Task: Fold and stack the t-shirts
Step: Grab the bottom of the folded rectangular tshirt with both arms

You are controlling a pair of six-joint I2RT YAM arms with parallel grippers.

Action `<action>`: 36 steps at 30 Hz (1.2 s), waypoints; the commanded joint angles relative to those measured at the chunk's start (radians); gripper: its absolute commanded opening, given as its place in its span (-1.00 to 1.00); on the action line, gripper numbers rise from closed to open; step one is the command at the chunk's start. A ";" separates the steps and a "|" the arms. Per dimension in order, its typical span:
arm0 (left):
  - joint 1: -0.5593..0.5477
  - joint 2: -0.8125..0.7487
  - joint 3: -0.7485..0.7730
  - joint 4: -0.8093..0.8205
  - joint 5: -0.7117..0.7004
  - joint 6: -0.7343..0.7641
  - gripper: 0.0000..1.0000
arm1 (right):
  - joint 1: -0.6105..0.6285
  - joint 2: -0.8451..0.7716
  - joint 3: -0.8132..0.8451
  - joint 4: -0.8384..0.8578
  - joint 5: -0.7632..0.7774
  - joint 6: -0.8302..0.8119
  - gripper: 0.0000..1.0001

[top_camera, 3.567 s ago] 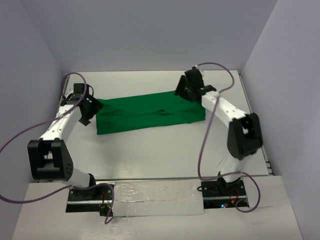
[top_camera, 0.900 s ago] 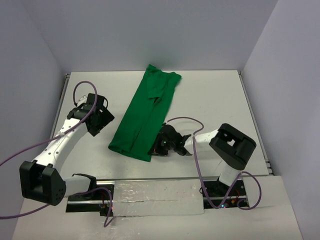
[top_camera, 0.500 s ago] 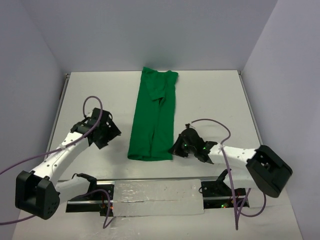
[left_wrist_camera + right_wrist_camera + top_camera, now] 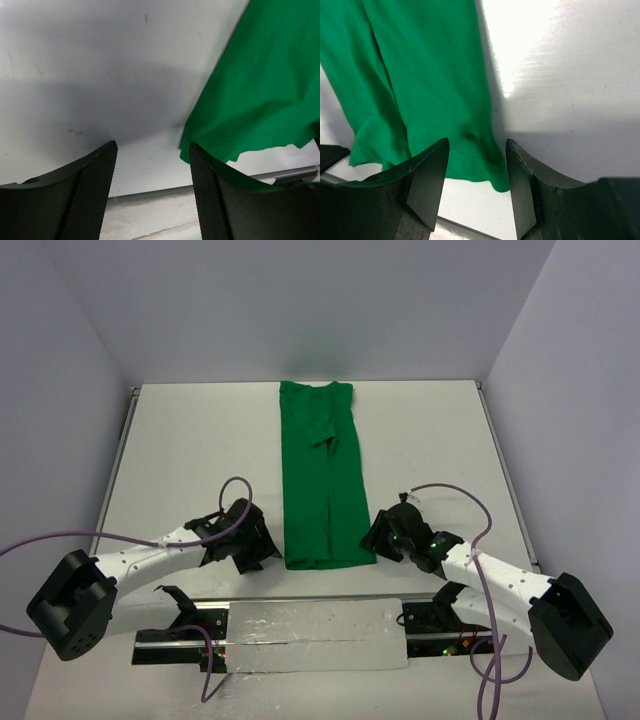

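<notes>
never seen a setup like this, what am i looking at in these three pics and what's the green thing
These are two white robot arms bolted at the near edge of a table. The wide picture comes from a fixed camera above and behind them. The other two come from small cameras on each wrist, so the dark shapes at the bottom are that arm's own two fingers. On the table lies a green t-shirt, folded into a long narrow strip running away from the arms. The left gripper and right gripper sit low at the strip's two near corners. Both are open and neither holds anything.
</notes>
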 commanded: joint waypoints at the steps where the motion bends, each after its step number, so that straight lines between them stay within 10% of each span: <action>1: -0.052 -0.030 -0.054 0.201 0.028 -0.100 0.30 | -0.005 -0.014 -0.057 -0.012 -0.048 0.009 0.14; 36: -0.190 0.121 -0.052 0.211 -0.065 -0.166 -0.14 | -0.006 -0.092 -0.068 -0.129 -0.053 -0.005 0.13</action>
